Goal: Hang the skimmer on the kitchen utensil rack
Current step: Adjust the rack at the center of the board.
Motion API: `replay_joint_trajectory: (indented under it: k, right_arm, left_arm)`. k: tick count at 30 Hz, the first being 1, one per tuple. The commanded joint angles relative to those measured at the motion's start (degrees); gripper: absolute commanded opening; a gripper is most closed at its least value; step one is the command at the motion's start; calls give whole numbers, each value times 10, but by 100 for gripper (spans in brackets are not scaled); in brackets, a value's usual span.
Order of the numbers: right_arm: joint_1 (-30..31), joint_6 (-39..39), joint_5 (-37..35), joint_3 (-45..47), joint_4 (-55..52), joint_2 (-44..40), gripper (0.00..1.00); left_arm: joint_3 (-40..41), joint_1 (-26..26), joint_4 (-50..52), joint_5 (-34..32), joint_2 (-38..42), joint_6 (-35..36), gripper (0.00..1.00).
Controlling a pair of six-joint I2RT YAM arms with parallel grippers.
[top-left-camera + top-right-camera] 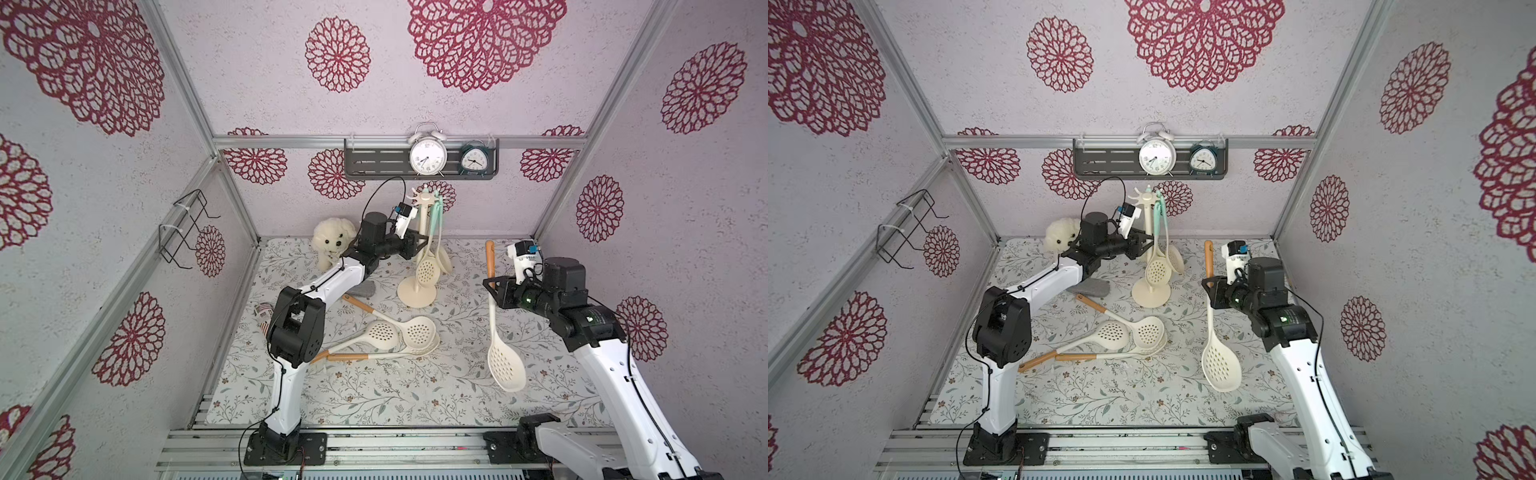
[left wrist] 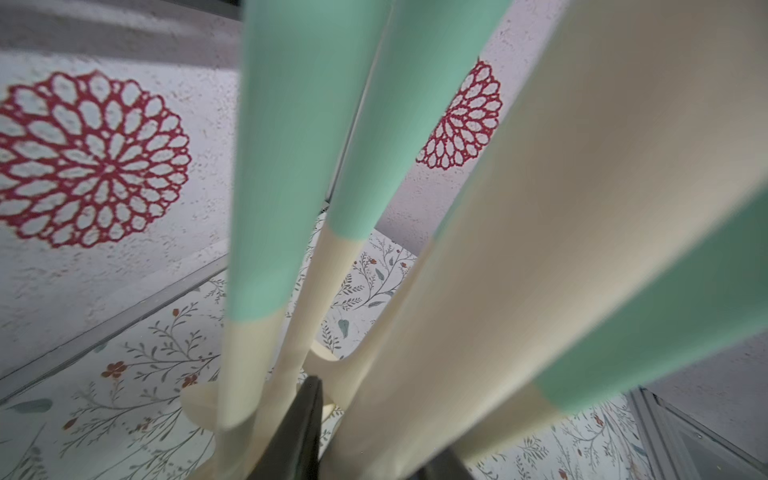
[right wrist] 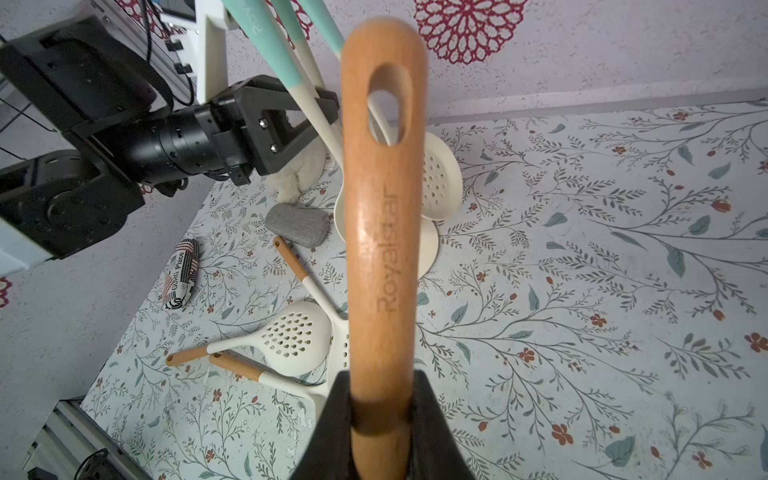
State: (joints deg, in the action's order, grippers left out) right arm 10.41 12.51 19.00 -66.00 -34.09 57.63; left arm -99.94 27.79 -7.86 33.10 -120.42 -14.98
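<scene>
Left gripper (image 1: 424,243) and hanging skimmers (image 1: 428,270) tight against the kitchen utensil rack (image 1: 417,296); bare mat (image 1: 459,286) toward the right gripper's (image 1: 490,286) skimmer (image 1: 505,361).

Lab test cell dressed up as a home, not a real room. Wallpaper panels (image 1: 291,104) sit in a bare aluminium frame (image 1: 291,142). My left arm (image 1: 286,399) and right arm (image 1: 623,395) are bolted to a rail (image 1: 395,446). Props: floral tabletop (image 1: 415,395), shelf (image 1: 374,162) with two clocks (image 1: 427,157), plush dog (image 1: 332,243).

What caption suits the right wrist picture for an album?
Right pincer grips the skimmer by its wooden handle; beyond, the left pincer sits among mint-handled skimmers on the rack.
</scene>
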Motion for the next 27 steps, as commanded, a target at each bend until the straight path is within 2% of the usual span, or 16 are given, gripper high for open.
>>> replay_joint_trajectory:
  k: [1, 8, 14, 20, 27]
  right_arm:
    - [-6, -8, 16, 2, 23, -15, 0]
    - [-9, -3, 26, 32, 44, -22, 0]
    - [-11, -3, 30, 36, 50, -24, 0]
    - [-13, -4, 30, 44, 51, -30, 0]
    - [-16, -6, 30, 50, 49, -38, 0]
  left_arm:
    - [26, 13, 41, -75, 57, 7, 21]
    - [104, 49, 60, -278, 146, 37, 4]
    - [190, 76, 14, -398, 201, 21, 0]
    - [192, 113, 21, -516, 208, 36, 0]
    - [161, 153, 32, -639, 169, 9, 0]
